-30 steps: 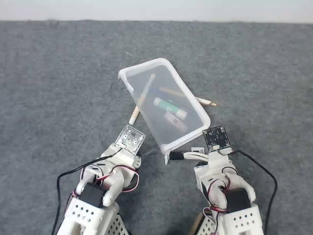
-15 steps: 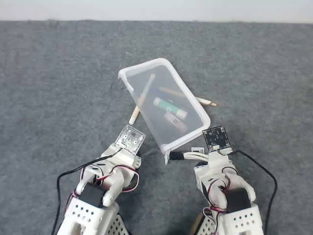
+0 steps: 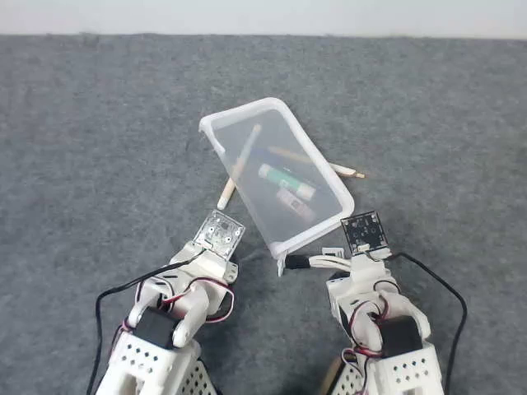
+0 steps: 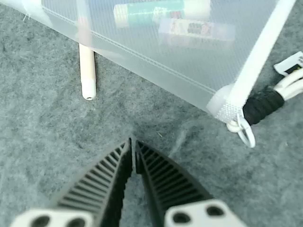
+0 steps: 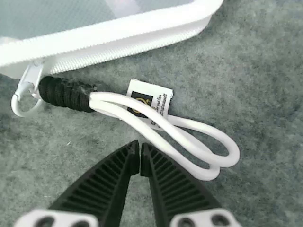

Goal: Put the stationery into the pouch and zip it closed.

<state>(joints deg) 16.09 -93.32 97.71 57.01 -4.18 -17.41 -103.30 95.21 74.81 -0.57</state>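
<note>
A translucent white pouch (image 3: 276,169) lies flat on the grey mat, its zipper edge (image 5: 113,35) drawn across. Inside it I see a glue stick (image 3: 286,181) and a small tube (image 4: 196,29). A wooden pencil (image 3: 239,167) runs under or through it, its end (image 4: 87,71) sticking out past the pouch, and another pencil tip (image 3: 348,172) pokes out on the far side. A white cord loop (image 5: 189,137) with a black wrap (image 5: 66,93) hangs from the zipper ring (image 4: 243,134). My left gripper (image 4: 133,150) and right gripper (image 5: 140,152) are shut, empty, just short of the pouch's near corner.
Grey felt mat (image 3: 99,140) covers the table, with open room left, right and behind the pouch. A pale wall strip (image 3: 263,16) runs along the far edge. A black cable (image 3: 436,284) trails beside the right arm.
</note>
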